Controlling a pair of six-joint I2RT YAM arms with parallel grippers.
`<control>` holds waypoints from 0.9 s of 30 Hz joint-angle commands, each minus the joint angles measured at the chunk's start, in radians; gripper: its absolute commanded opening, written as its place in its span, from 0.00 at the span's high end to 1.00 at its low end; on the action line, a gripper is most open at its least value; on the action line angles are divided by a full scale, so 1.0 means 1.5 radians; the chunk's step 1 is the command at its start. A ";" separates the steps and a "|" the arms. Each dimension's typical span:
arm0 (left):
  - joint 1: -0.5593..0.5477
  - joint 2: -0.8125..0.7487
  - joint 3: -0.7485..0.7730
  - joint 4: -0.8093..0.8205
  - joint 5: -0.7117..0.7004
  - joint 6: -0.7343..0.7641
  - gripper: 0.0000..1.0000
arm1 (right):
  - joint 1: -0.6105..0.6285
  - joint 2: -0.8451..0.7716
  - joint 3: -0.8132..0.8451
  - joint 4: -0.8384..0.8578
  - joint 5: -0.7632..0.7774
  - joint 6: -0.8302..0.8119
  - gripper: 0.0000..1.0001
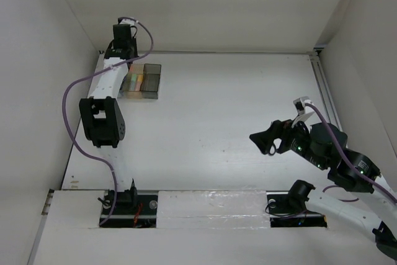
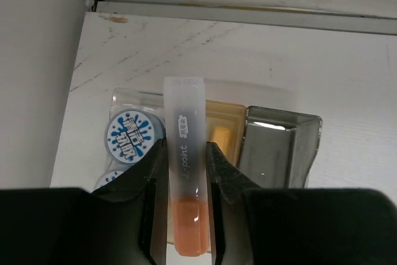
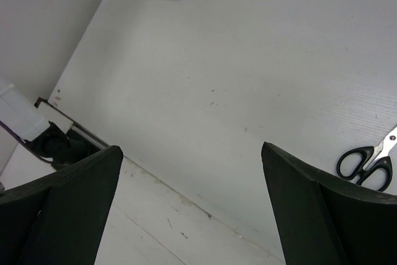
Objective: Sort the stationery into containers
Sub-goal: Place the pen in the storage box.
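My left gripper [image 2: 183,215] is shut on the orange marker [image 2: 183,172], which has a frosted cap. It holds the marker just above the row of bins [image 1: 141,80], over the wall between the clear bin [image 2: 124,100] and the amber bin [image 2: 226,113]. Two blue-and-white rolls [image 2: 129,136] lie in the clear bin. A yellow-orange stick [image 2: 218,134] lies in the amber bin. The dark grey bin [image 2: 279,147] shows nothing inside. My right gripper [image 3: 191,147] is open and empty above bare table at the near right [image 1: 263,141]. The black-handled scissors [image 3: 367,161] lie to its right.
The bins stand in the far left corner, close to the left wall [image 2: 31,60] and the table's back rail [image 2: 248,13]. The left arm [image 1: 102,119] stretches along the left edge. A handle loop of the scissors shows in the top view.
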 commanded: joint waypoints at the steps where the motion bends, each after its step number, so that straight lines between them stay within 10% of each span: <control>1: 0.017 0.009 -0.015 0.043 0.066 0.002 1.00 | 0.005 0.005 0.004 0.037 -0.009 -0.002 0.00; 23: 0.017 0.037 -0.118 0.089 -0.019 -0.031 0.99 | 0.005 0.007 -0.016 0.043 -0.017 -0.002 0.00; 27: 0.017 0.029 -0.118 0.083 -0.030 -0.037 0.45 | 0.005 0.007 -0.010 0.043 -0.017 -0.002 0.00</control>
